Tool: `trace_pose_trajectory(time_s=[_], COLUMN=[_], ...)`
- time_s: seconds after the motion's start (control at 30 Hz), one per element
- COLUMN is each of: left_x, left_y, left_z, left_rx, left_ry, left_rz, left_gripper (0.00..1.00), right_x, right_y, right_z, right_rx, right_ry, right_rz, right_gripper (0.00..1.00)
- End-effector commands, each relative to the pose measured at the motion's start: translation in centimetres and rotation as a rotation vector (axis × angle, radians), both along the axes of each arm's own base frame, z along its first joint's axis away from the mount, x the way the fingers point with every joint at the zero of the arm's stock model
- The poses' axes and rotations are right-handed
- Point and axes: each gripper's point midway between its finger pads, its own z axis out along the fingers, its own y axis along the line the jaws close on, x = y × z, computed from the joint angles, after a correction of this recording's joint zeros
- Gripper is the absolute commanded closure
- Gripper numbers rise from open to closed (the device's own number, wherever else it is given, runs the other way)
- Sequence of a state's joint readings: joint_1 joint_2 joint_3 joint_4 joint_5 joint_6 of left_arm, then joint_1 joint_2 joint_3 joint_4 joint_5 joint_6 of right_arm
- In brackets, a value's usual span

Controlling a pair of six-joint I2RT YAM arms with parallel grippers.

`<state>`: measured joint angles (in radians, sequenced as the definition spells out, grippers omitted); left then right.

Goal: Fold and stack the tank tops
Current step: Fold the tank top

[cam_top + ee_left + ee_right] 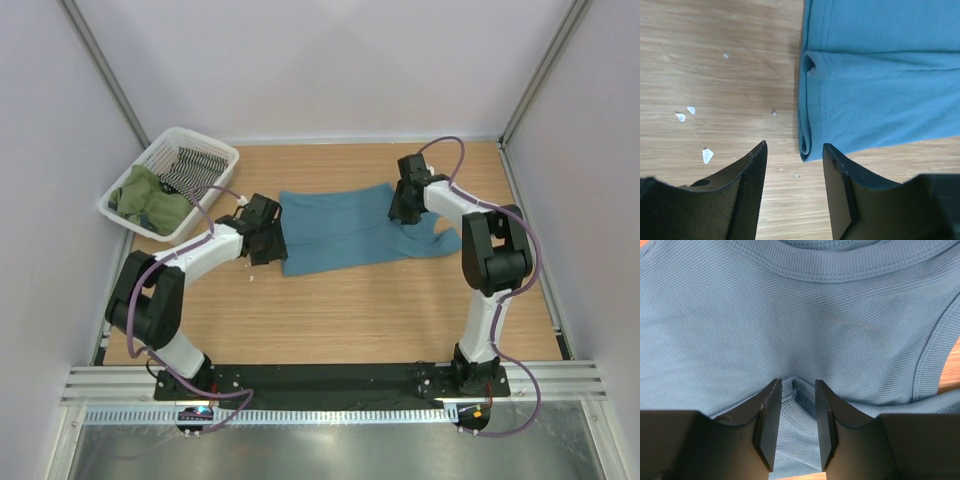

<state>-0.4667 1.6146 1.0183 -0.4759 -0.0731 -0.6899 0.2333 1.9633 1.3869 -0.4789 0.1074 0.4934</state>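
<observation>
The teal-blue tank top (340,235) lies partly folded on the wooden table. My left gripper (268,240) is at its left edge. In the left wrist view the gripper (794,147) is open and empty, and the folded corner of the teal top (880,90) lies just beyond the fingertips. My right gripper (405,210) is on the top's far right part. In the right wrist view the gripper (798,385) has its jaws close together on a raised fold of the teal top (790,315) below the neckline. The olive-green tank top (148,200) lies crumpled in the basket.
A white basket (215,143) stands at the back left and also holds a striped cloth (195,170). Small white scraps (706,155) lie on the wood left of the left gripper. Grey walls close in the table on three sides.
</observation>
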Motion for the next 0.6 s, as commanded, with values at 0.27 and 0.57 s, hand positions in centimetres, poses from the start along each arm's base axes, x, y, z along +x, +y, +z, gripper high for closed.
trace_pose_trajectory(time_s=[0.27,0.57], left_x=[-0.9,-2.0], left_y=[-3.4,-2.7], left_z=[-1.0,-3.1], left_rx=[-0.131,-0.117], left_ry=[0.025,0.053], left_rz=[-0.049,-0.041], left_gripper=[0.61,0.96], right_x=[-1.3,-3.0], right_y=[-1.5,-1.8], right_z=[6.5,7.6], right_rx=[-0.027,-0.022], right_ry=[-0.137,-0.156], right_rz=[-0.011,0.005], right_gripper=[0.53,0.53])
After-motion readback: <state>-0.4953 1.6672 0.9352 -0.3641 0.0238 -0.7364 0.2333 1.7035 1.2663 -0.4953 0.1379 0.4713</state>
